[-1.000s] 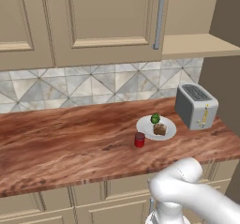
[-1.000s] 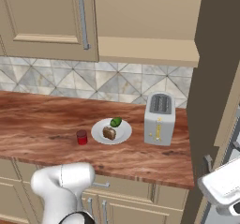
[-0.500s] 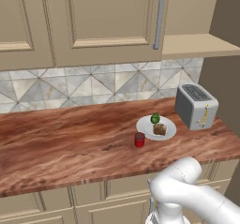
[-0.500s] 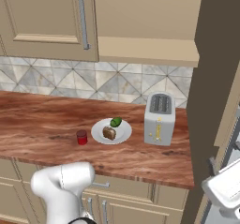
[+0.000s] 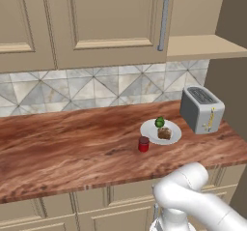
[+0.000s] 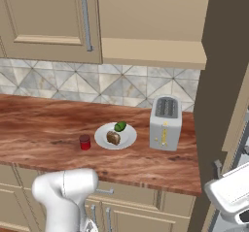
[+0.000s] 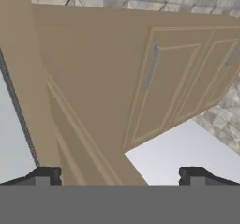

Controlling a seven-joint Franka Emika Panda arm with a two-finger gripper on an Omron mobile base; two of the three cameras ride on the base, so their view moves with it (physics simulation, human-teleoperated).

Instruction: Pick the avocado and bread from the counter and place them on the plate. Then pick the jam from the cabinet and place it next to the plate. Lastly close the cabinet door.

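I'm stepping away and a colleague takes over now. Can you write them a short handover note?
Gripper: open, holding nothing, off to the right, past the end of the counter.
Avocado and bread lie on the plate.
Jam stands on the counter just beside the plate.
Cabinet door looks shut.
Done: all steps appear complete. Left: nothing obvious; just confirm the door is flush.

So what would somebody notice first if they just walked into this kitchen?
Probably the white plate on the reddish-brown counter, with a green avocado and a chunk of bread on it, and a small red jam jar standing just beside it. Next to the plate stands a grey toaster, and above, the beige cabinet door is shut.
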